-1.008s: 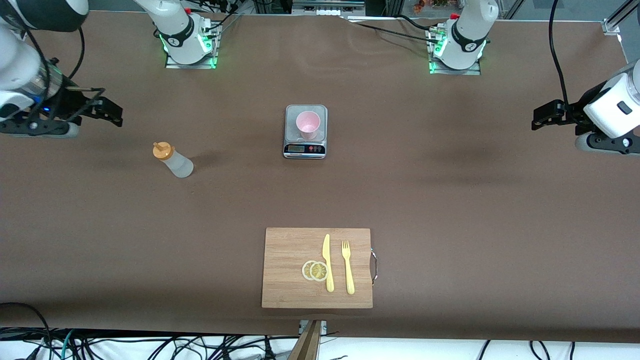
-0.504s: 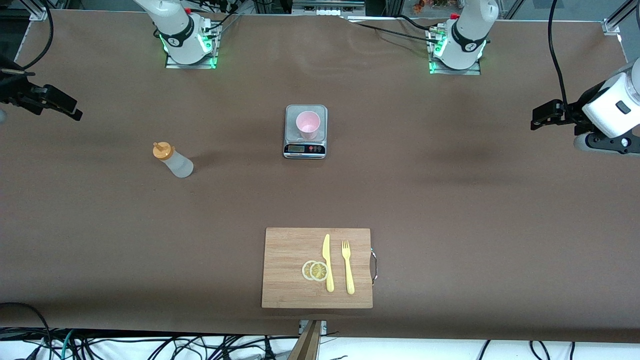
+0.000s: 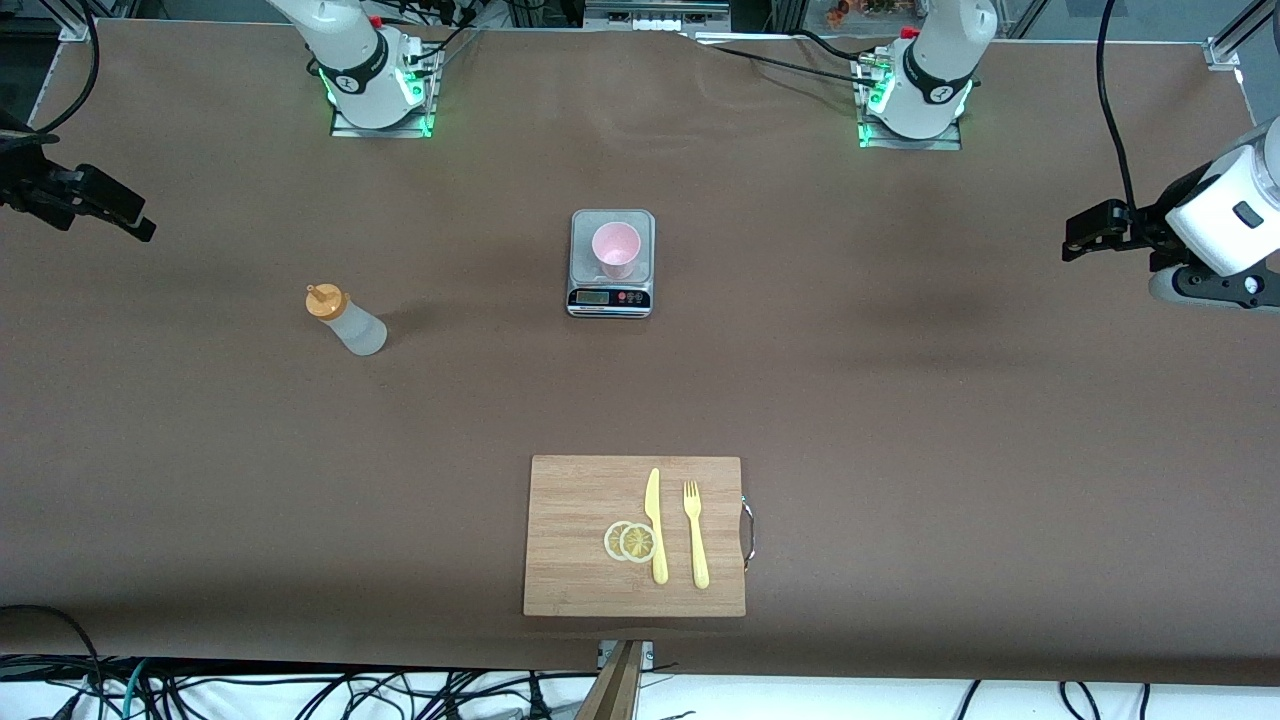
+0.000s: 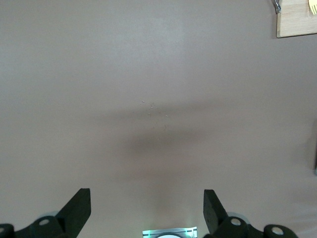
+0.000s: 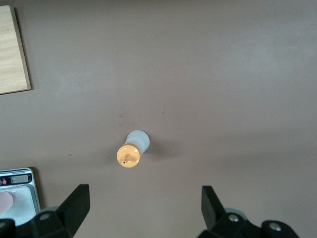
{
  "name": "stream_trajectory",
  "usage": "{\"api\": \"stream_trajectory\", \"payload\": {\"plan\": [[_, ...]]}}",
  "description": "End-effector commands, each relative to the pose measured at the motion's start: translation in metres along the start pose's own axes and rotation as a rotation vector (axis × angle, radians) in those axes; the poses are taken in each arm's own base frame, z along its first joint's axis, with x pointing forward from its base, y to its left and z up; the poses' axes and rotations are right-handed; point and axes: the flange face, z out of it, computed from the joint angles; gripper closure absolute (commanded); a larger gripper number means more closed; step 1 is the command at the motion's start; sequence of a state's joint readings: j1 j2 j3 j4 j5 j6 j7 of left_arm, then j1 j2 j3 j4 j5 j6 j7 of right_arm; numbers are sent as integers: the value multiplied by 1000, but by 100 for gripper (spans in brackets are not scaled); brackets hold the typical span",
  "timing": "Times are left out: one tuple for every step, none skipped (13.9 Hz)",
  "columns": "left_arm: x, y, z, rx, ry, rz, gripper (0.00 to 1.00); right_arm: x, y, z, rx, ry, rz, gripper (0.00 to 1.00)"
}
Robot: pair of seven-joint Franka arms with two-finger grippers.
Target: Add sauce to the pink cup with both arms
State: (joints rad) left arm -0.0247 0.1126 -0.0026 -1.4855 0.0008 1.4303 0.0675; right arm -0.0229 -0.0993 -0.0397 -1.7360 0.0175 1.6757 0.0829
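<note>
The right gripper (image 5: 141, 210) hangs in the air with fingers spread wide; the left gripper (image 4: 147, 210) hangs likewise, fingers spread apart.

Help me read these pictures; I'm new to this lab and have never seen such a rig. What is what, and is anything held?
Two white jointed robot arms stand at a brown table. One picture looks down from a high camera facing them; the other two come from cameras on each arm's wrist.

The right tool and the left tool hang over the table's two ends, both open and holding nothing.

On the table: a translucent squeeze bottle with an orange cap, standing upright, and a pale pink plastic cup standing on a small silver kitchen scale. Nearer the front camera lies a wooden cutting board carrying a yellow plastic knife, a yellow plastic fork and two lemon slices.
</note>
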Motion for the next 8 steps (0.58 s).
{"api": "stream_trajectory", "payload": {"plan": [[2, -3, -6, 8, 11, 14, 0, 0, -2, -1, -13, 5, 3, 0], [3, -1, -6, 9, 9, 17, 0, 0, -2, -1, -13, 4, 3, 0], [3, -1, -6, 7, 9, 18, 0, 0, -1, -1, -14, 2, 5, 0], [3, 1, -6, 8, 9, 19, 0, 1, -2, 0, -14, 0, 2, 0], [3, 1, -6, 9, 9, 20, 0, 1, -2, 0, -14, 0, 3, 0], [3, 0, -6, 11, 9, 20, 0, 1, -3, 1, -14, -1, 2, 0], [3, 0, -6, 11, 9, 19, 0, 1, -3, 1, -14, -1, 0, 0], [3, 1, -6, 9, 9, 20, 0, 1, -3, 1, -14, 2, 0, 0]]}}
